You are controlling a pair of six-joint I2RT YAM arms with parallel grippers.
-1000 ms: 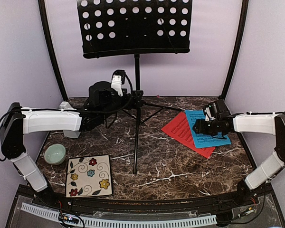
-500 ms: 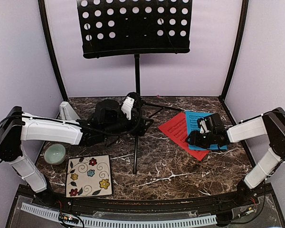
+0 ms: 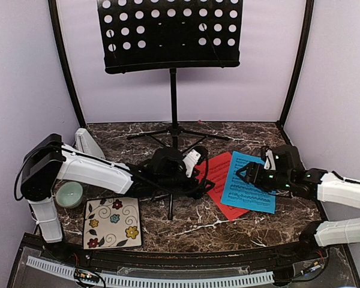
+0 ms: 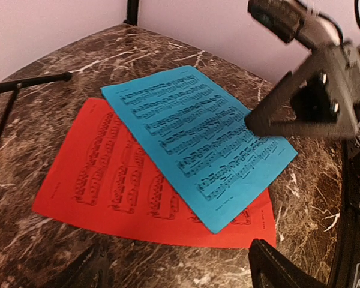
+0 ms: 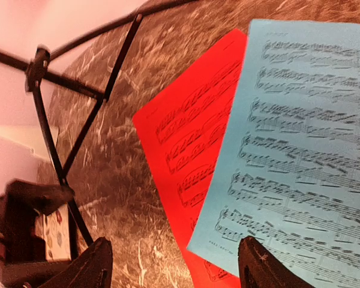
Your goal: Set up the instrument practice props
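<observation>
We note the perforated black-metal music stand (image 3: 173,36) is cut off at the overhead view's top edge, and the left arm crosses its thin pole. 1 whitish pyramid metronome (image 3: 84,143), at the rear left, is half hidden behind that arm. 1 blue sheet (image 3: 250,189) lies flat, overlapping 1 red sheet (image 3: 216,177), on the marbled table (image 3: 228,225) right of the stand. The left gripper (image 4: 180,273) hovers beside them, jaws wide apart and empty. The right gripper (image 5: 175,264) is spread over the blue sheet's corner, gripping nothing that we can see. There is 1 floral tile (image 3: 112,222) and 1 green bowl (image 3: 69,194).
</observation>
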